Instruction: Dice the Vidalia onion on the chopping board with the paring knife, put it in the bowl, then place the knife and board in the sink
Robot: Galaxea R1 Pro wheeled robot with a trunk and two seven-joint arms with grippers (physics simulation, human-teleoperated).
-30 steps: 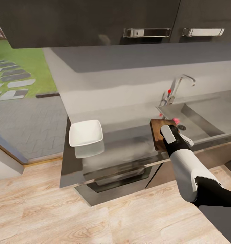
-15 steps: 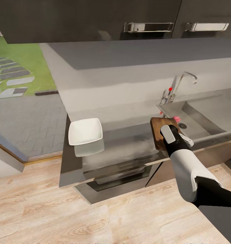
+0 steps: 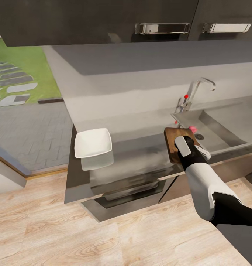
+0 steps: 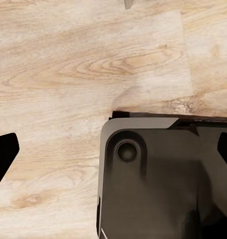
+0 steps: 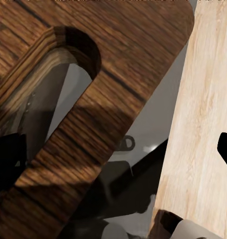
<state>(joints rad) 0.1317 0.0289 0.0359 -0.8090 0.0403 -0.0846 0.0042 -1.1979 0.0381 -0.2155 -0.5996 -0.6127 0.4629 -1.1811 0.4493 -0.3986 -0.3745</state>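
- The right arm (image 3: pixel 203 181) reaches forward and slightly left from the near right of the head view, its white forearm leading to a black wrist.
- The right gripper (image 3: pixel 183 146) sits at the far end of that arm, low over the chopping board (image 3: pixel 172 138).
- In the right wrist view its dark fingers (image 5: pixel 8 159) sit at the board's slot handle; whether they clamp it cannot be told.
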